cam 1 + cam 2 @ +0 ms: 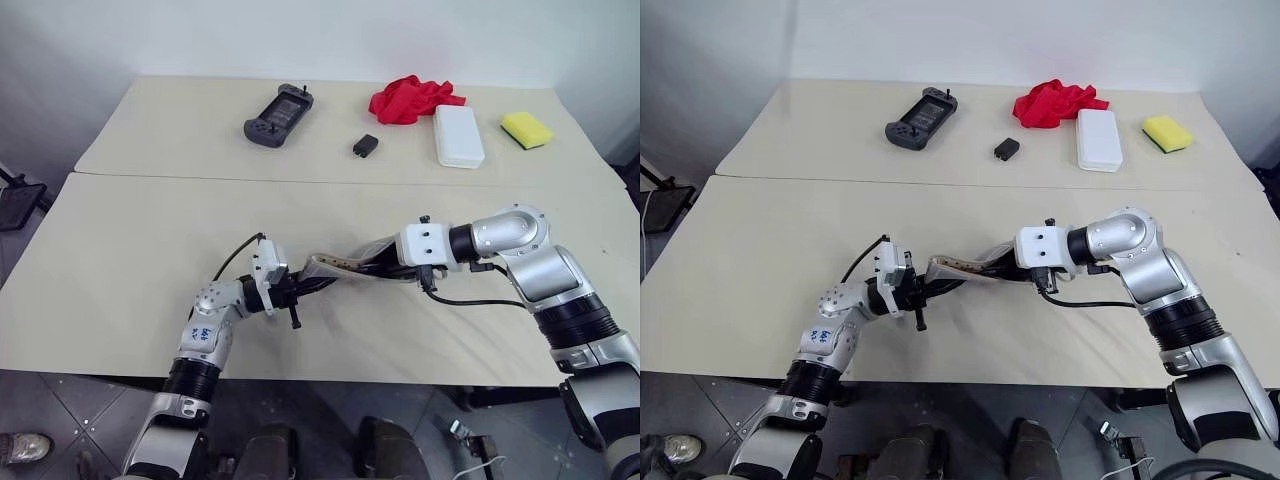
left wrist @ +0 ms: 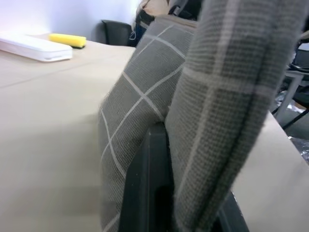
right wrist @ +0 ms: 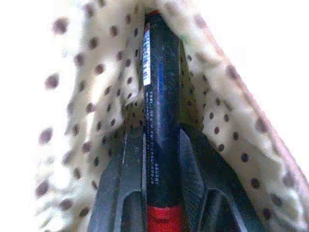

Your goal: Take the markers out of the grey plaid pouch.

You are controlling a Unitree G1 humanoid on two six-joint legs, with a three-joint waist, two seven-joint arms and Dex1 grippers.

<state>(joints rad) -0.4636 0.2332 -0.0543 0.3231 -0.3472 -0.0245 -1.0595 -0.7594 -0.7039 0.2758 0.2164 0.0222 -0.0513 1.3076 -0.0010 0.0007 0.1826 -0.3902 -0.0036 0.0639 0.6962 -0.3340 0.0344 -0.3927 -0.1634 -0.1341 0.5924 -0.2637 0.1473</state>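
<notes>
Holding pouch (image 1: 340,268) above table (image 1: 120,260), left end effector (image 1: 295,292) clamped on fabric; right end effector (image 3: 161,159) inside pouch mouth, closed around dark marker (image 3: 159,111), long axis along fingers.

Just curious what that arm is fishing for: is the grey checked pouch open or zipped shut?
Open. The right gripper is inside the grey plaid pouch, its spotted lining all around, closed on a dark marker.

Bare table (image 1: 130,250) surrounds the lifted grey plaid pouch (image 1: 335,268); clutter lies far back.
</notes>
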